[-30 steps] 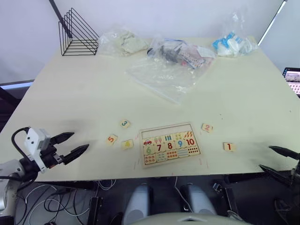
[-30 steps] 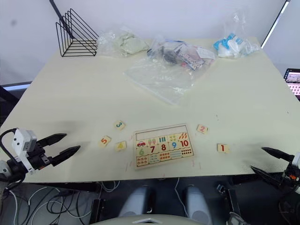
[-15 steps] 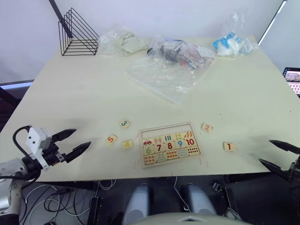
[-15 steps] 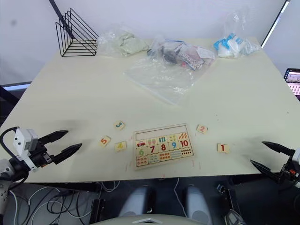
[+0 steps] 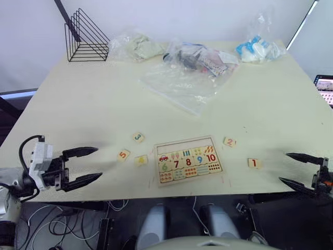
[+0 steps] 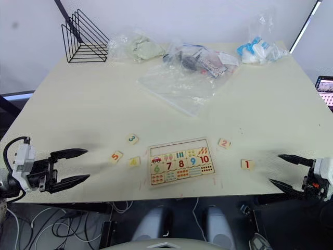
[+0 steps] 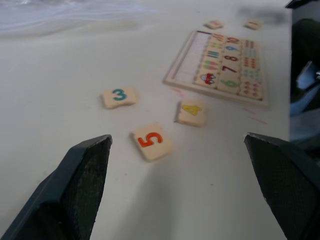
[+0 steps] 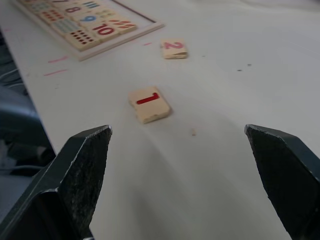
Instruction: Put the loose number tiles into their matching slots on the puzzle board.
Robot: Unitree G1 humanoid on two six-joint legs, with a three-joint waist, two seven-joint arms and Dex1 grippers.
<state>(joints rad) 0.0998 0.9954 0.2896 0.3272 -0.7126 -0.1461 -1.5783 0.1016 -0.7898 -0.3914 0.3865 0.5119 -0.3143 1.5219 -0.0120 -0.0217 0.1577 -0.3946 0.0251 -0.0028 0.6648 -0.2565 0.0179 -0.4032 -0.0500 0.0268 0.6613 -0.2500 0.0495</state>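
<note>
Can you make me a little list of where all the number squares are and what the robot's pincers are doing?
Board: puzzle board near the table's front edge, top row of slots empty
Left of board: tile 3, tile 5, tile 4
Right of board: tile 2, tile 1
Left pincer: open, empty, facing tile 5
Right pincer: open, empty, facing tile 1
Far side of table: wire rack, plastic bags

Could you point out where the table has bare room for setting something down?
The wide stretch between the plastic bags and the puzzle board is bare, as is the table's left side below the wire rack. The far edge is crowded; tiles 3, 5 and 4 cluster left of the board.
</note>
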